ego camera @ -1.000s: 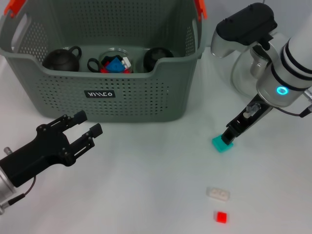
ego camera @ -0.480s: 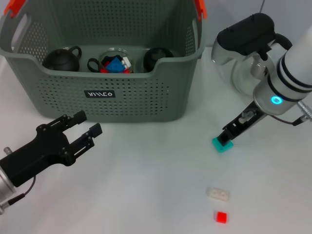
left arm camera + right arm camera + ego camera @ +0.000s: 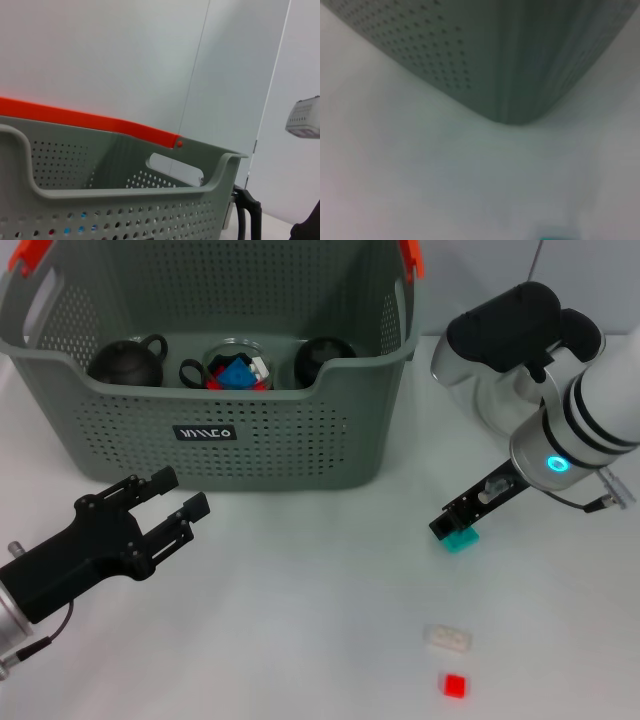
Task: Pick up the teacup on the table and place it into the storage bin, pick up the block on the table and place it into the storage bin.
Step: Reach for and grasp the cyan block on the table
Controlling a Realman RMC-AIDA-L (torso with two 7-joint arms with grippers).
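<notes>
The storage bin [image 3: 215,430], a grey perforated basket with orange clips, stands at the back. Two dark round cups [image 3: 125,362] [image 3: 322,358] and a glass cup [image 3: 235,368] holding small blocks lie inside it. No teacup shows on the table. A teal block [image 3: 463,541] lies on the table right of the bin, and my right gripper [image 3: 446,527] is low against its left side, touching or nearly so. The right wrist view shows the bin's corner [image 3: 510,75] and the teal block [image 3: 555,234] at the picture's edge. My left gripper [image 3: 182,493] hangs open and empty at the front left.
A cream block [image 3: 447,638] and a small red block [image 3: 454,684] lie on the white table nearer the front right. The left wrist view shows the bin's rim [image 3: 125,192] and an orange clip [image 3: 90,122].
My right gripper has swung down and to the left, now pointing steeply down beside the teal block, which has barely shifted. The left arm has not moved.
</notes>
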